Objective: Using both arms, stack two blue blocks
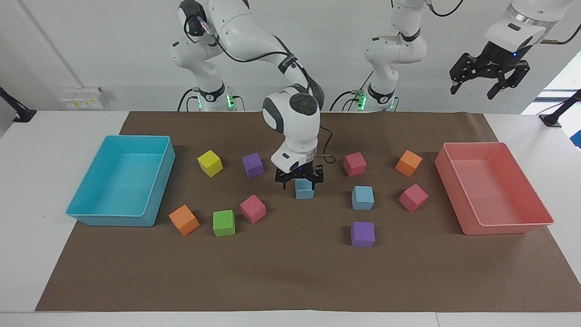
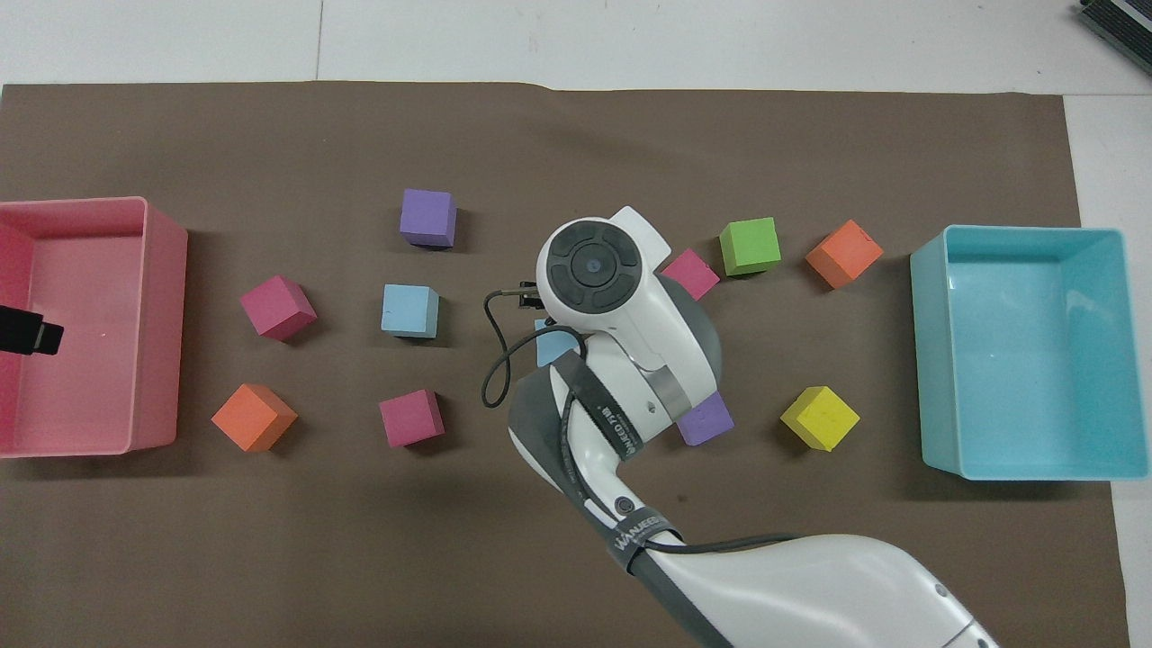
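Note:
One blue block (image 1: 304, 190) stands on the brown mat at mid-table, and only a sliver of it (image 2: 551, 349) shows beside the wrist in the overhead view. My right gripper (image 1: 303, 180) is open above it, and the wrist hides the gripper from above. The second blue block (image 1: 362, 198) (image 2: 409, 310) stands free on the mat, beside the first, toward the left arm's end. My left gripper (image 1: 489, 84) is open and empty, held high over the pink tray's end, and only its tip (image 2: 27, 328) shows from above.
A turquoise tray (image 1: 91, 213) stands at the right arm's end and a pink tray (image 1: 499, 227) at the left arm's end. Purple (image 1: 253, 164), magenta (image 1: 354, 164), yellow (image 1: 209, 162), green (image 1: 224, 222) and orange (image 1: 408, 163) cubes lie scattered around the blue blocks.

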Controlling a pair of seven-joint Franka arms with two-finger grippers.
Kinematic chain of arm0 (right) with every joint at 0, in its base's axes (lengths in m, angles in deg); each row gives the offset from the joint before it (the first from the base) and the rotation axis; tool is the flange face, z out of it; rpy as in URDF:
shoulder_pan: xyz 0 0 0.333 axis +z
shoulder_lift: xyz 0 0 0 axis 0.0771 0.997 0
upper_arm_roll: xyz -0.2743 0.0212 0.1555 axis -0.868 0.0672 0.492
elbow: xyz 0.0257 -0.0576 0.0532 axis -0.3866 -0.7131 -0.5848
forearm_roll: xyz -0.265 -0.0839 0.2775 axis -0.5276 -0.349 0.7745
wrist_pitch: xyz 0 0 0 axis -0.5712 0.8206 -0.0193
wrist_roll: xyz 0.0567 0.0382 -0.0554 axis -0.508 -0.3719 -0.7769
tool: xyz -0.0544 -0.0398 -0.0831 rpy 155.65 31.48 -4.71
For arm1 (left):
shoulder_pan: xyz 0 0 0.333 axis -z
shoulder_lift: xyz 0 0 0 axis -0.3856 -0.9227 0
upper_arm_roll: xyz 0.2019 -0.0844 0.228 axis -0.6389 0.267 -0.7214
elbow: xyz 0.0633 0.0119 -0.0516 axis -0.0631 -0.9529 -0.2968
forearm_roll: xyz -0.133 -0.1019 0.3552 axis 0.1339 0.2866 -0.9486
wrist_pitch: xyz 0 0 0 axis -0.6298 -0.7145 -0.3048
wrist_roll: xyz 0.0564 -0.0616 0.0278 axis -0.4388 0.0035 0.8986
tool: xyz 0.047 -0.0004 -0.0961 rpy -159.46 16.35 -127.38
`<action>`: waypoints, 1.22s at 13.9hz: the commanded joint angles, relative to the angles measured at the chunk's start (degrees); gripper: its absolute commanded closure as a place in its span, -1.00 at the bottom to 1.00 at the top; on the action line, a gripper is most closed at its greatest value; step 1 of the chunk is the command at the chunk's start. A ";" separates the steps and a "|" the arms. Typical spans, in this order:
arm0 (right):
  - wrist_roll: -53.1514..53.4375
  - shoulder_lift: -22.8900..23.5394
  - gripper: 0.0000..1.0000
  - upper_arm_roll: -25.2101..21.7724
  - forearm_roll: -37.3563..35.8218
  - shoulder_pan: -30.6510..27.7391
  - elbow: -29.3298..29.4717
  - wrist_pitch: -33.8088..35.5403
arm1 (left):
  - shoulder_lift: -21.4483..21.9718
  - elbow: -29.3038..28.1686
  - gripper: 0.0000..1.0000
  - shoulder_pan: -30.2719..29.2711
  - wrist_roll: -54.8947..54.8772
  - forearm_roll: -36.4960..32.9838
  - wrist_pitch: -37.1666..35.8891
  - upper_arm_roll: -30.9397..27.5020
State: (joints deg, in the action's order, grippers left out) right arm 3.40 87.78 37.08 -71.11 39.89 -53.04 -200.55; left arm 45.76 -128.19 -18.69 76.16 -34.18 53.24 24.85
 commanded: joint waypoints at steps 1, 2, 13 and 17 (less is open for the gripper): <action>-4.20 -4.47 -1.00 0.72 -1.29 -4.87 -1.87 0.85 | -0.09 -3.51 -1.00 3.03 3.42 0.39 5.15 -0.08; -5.43 -5.88 -1.00 0.72 -1.29 -6.54 -1.87 2.25 | -0.09 -4.83 -1.00 3.91 4.73 0.39 6.47 0.01; -16.77 -17.84 -1.00 0.72 -1.29 -16.48 -1.61 13.68 | -3.25 -20.92 -1.00 12.00 14.67 -0.31 27.91 0.01; -25.54 -18.64 -1.00 0.90 5.95 -19.91 -3.53 14.48 | -9.39 -21.02 -1.00 14.89 18.97 -0.40 35.03 -0.08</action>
State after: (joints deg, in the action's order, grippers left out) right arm -17.06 70.15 37.02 -69.68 22.12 -53.71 -185.48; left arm 38.94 -148.87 -6.10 92.12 -34.20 84.47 25.61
